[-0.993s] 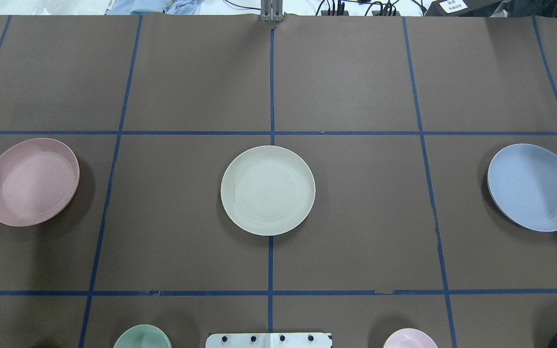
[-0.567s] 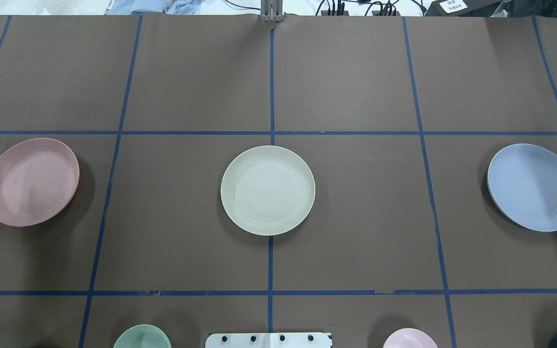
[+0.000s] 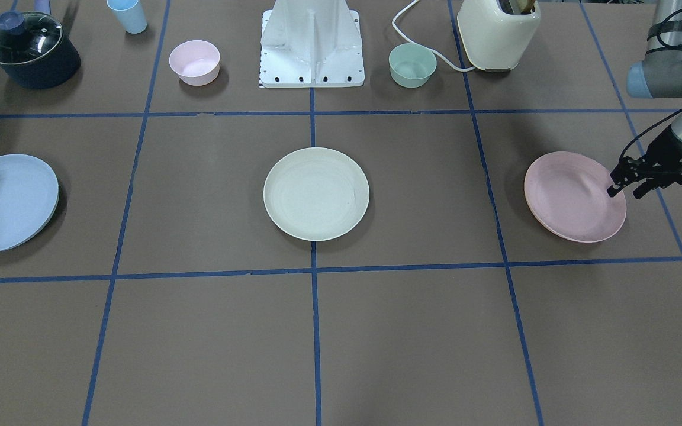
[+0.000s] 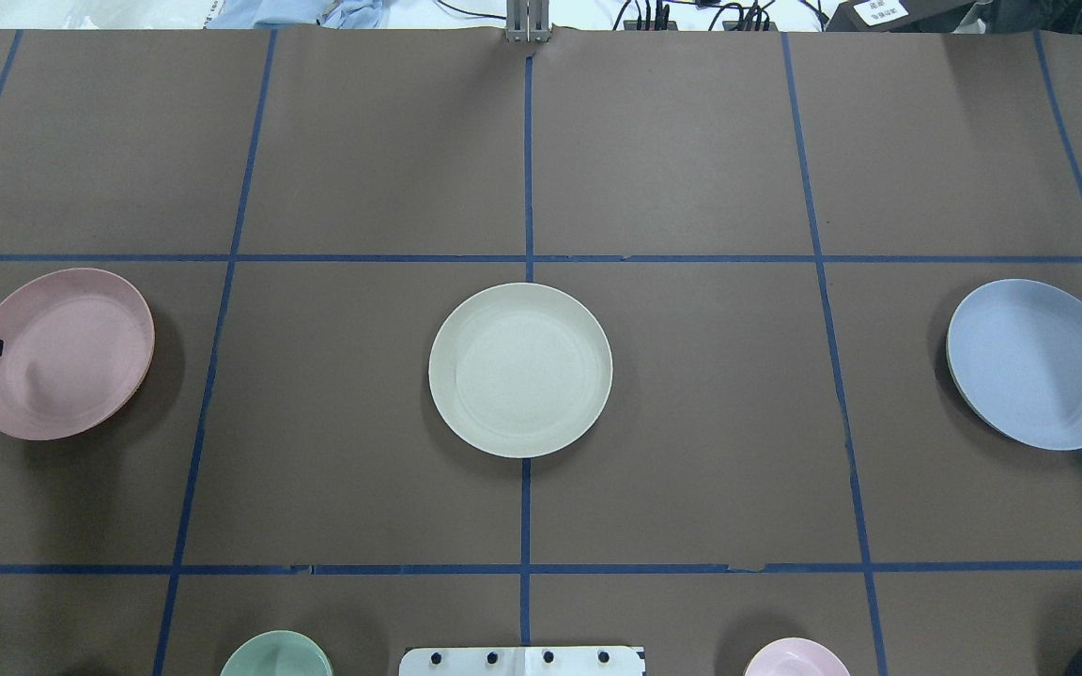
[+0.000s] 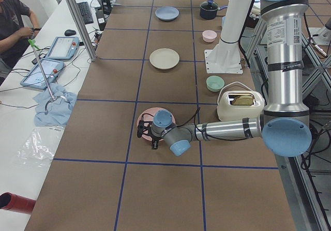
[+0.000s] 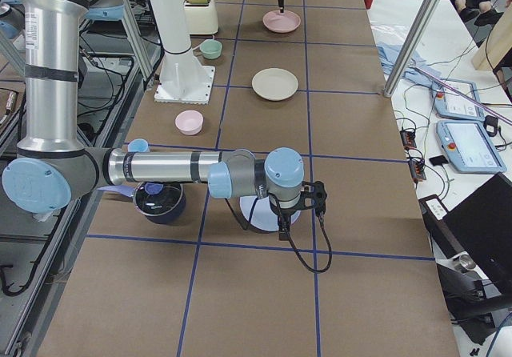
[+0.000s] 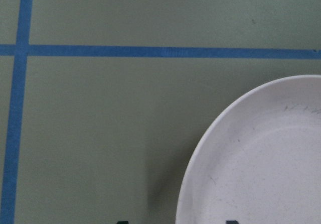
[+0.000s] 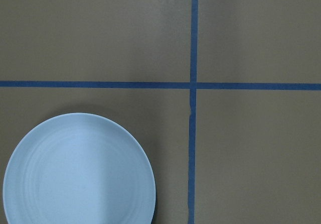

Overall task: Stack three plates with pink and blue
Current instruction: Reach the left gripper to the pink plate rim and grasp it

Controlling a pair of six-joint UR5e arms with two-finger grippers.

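Now, closest in, my left jaws hang released at the outer rim of the pale pink round matte plate (image 4: 60, 354), middle left of the overhead frame. Further along the brown bench (image 4: 691, 488), the cream-white round plate (image 4: 520, 370) lies dead centre. Farthest, at middle right, is the light blue round plate (image 4: 1037, 363), with my right jaws near it; they are open. Nothing is stacked yet. I judge this the reach for pink; next I must lower, pinch that rim and lift.
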